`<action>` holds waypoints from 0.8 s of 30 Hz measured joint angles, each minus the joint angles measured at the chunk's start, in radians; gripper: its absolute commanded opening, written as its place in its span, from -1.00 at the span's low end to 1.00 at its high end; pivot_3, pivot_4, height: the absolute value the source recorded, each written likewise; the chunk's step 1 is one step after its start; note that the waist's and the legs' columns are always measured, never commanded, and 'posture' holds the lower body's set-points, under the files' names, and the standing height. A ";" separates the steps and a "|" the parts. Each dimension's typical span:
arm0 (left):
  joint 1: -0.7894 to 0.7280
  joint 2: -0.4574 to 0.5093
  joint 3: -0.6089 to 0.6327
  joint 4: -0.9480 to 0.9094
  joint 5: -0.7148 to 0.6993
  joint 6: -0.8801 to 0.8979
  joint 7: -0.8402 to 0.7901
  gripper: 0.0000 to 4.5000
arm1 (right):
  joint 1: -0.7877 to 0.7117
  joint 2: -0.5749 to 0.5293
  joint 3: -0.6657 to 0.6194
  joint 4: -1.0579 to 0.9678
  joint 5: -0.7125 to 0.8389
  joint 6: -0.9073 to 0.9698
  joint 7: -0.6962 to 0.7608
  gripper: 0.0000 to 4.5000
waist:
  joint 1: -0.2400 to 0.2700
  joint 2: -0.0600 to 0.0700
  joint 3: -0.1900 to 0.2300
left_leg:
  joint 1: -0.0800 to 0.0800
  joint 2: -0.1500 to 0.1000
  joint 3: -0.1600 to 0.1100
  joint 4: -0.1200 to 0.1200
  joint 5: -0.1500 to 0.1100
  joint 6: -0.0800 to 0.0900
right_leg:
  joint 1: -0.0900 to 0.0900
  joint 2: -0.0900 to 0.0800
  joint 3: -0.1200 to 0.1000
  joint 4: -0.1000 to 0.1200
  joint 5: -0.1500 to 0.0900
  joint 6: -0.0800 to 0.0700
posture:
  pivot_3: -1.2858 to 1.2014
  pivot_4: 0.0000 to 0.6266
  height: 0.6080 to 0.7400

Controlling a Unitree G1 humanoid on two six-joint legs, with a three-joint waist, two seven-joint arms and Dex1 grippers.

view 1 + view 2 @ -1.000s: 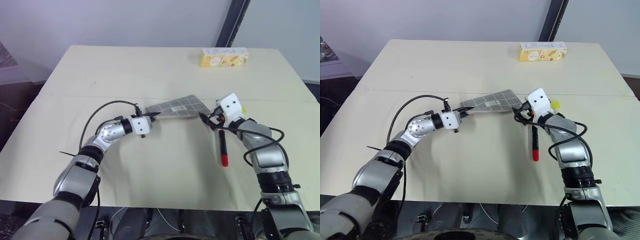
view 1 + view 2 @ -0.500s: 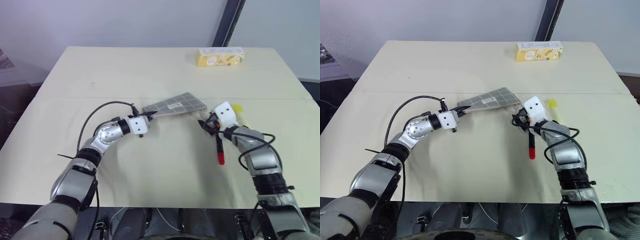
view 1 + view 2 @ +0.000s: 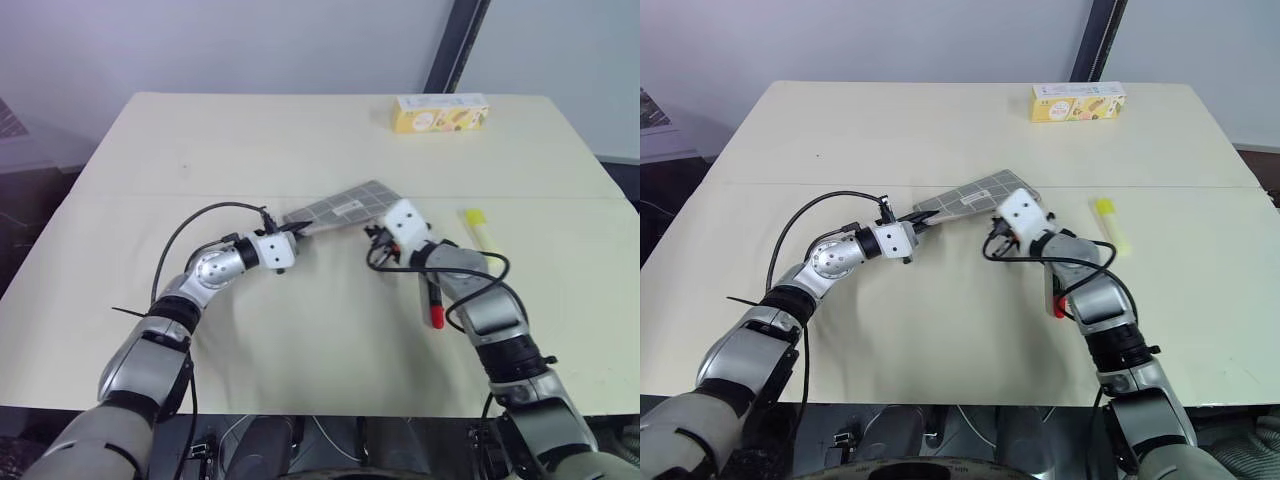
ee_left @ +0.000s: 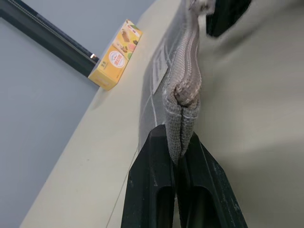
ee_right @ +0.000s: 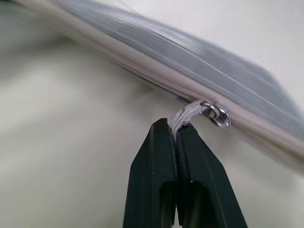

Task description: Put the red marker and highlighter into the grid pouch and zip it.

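The grid pouch hangs tilted just above the table, held between both grippers. My left gripper is shut on the pouch's left end, the fabric pinched between its fingers. At the near edge, my right gripper is shut on the zip pull, a white cord on a metal ring. The red marker lies on the table beside my right forearm, its dark barrel partly hidden by the arm. The highlighter lies further right, apart from both grippers.
A yellow printed carton stands at the table's far right. A seam runs across the cream table just behind the pouch. Black cable loops over my left forearm.
My right gripper has moved left along the pouch's near edge and shut on the zip pull. The highlighter, earlier behind that hand, now lies in plain sight. The left gripper kept still.
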 measured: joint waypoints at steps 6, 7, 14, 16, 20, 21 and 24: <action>-0.001 -0.007 -0.005 0.000 0.016 0.002 0.022 -1.00 | 0.000 0.012 0.096 -0.029 -0.019 -0.070 0.074 -1.00 | 0.002 0.000 0.000 | 0.000 -0.001 0.000 0.001 0.000 0.000 | 0.001 -0.001 0.000 -0.001 0.000 0.000 | 0.03 -0.52 1.00; -0.001 -0.009 -0.005 0.000 0.019 0.003 0.027 -1.00 | -0.001 0.014 0.113 -0.032 -0.023 -0.088 0.089 -1.00 | 0.002 0.000 0.000 | 0.000 -0.001 0.000 0.001 0.000 0.000 | 0.001 -0.001 0.000 -0.001 0.000 0.000 | 0.03 -0.52 1.00; -0.001 -0.019 -0.008 -0.006 0.039 0.003 0.048 -1.00 | -0.041 0.055 0.152 -0.032 -0.035 -0.144 0.129 -1.00 | 0.003 0.000 0.000 | 0.000 -0.001 0.000 0.000 0.000 0.000 | 0.001 -0.001 0.000 0.000 0.000 0.000 | 0.03 -0.52 1.00; -0.001 -0.022 -0.008 -0.010 0.046 0.005 0.063 -1.00 | -0.041 0.054 0.143 -0.032 -0.019 -0.132 0.142 -0.74 | 0.004 0.000 0.000 | 0.000 -0.001 -0.001 0.000 0.000 0.000 | 0.001 -0.001 0.000 -0.001 0.000 0.000 | 0.03 -0.52 1.00; -0.001 -0.029 -0.014 -0.021 0.061 0.018 0.086 -1.00 | 0.001 -0.007 0.103 -0.061 0.002 -0.127 0.166 0.04 | 0.009 0.000 0.000 | 0.000 -0.002 -0.001 0.000 0.000 0.000 | 0.001 -0.001 0.000 -0.001 0.000 0.000 | 0.03 -0.52 1.00; -0.001 -0.028 -0.015 -0.023 0.064 0.018 0.090 -1.00 | 0.026 -0.035 0.082 -0.072 0.003 -0.123 0.168 0.29 | 0.011 0.000 0.000 | 0.000 -0.002 -0.001 0.000 0.000 0.000 | 0.001 -0.001 0.000 -0.001 0.000 0.000 | 0.03 -0.52 1.00; 0.004 -0.020 -0.016 -0.031 0.073 0.015 0.103 -1.00 | 0.136 -0.084 0.005 -0.166 0.026 -0.085 0.164 0.98 | 0.015 0.000 0.000 | 0.000 -0.001 -0.001 -0.001 0.000 0.000 | 0.000 0.000 0.000 -0.001 0.000 0.000 | 0.03 -0.52 1.00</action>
